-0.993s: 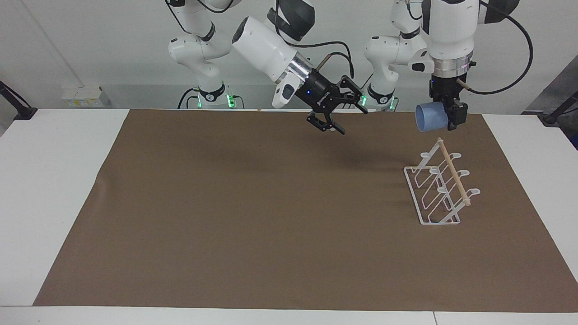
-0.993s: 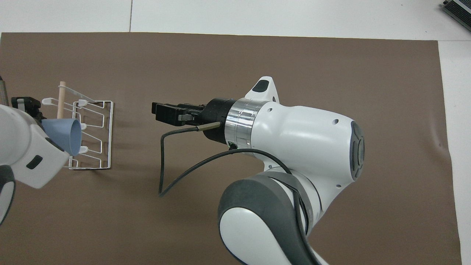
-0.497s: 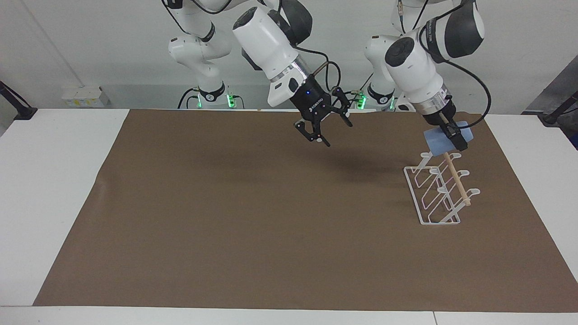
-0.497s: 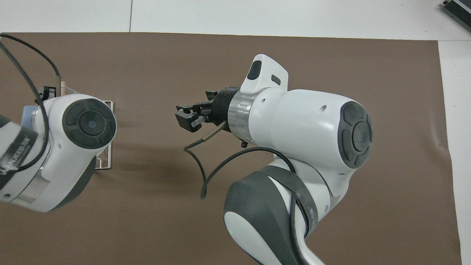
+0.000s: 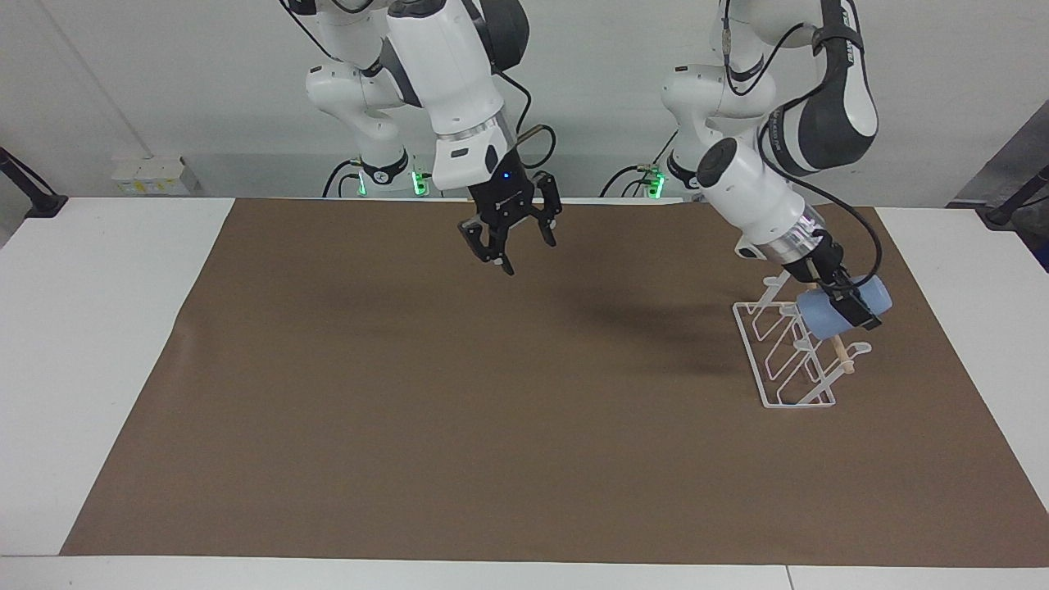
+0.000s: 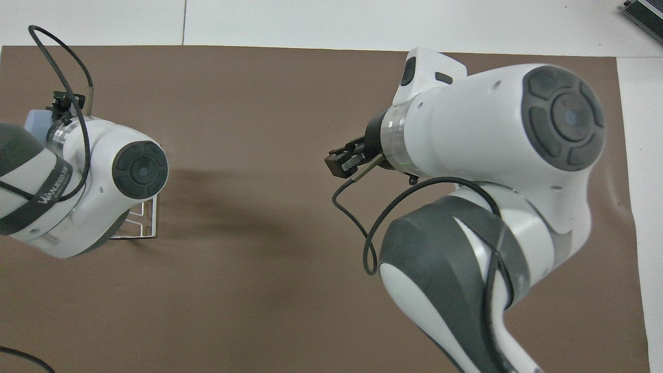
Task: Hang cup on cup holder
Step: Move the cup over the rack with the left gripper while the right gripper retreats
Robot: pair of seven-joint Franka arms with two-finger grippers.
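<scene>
Left fingers: they are being kept clenched on the cup [image 5: 844, 311], at the tip of the left gripper [image 5: 852, 310], which is pointing down over the cup holder [image 5: 787, 360].

Cup: the light-blue cup is being held tilted, almost on its side, its wider end turned toward the middle of the table [image 5: 98, 328]. It is being carried low over the wooden rod [image 5: 842, 354] and the upper prongs of the holder. Whether it is already touching a prong cannot be told; in the overhead view only a small blue part [image 6: 35, 120] is seen beside the arm.

Cup holder: the white wire rack is standing on the brown mat [image 5: 459, 410], toward the left arm's end of the table. No cup is being carried by any of its prongs yet, as far as it is seen.

Right fingers: they are being held spread, with nothing between them. The right gripper [image 5: 512, 242] is hanging over the mat near the robots' edge, well apart from the holder; this arm is moving away from the holder.

Progress: the picking and lifting are judged as done, and the cup is brought to the rack. The task looks more than half finished.

Left to do: the mouth of the cup is to be guided over one prong, the cup lowered until it is sitting there, then the fingers released and the arm taken away.

Risk: the light rack may be pushed or tipped if the cup is pressed sideways against it.
</scene>
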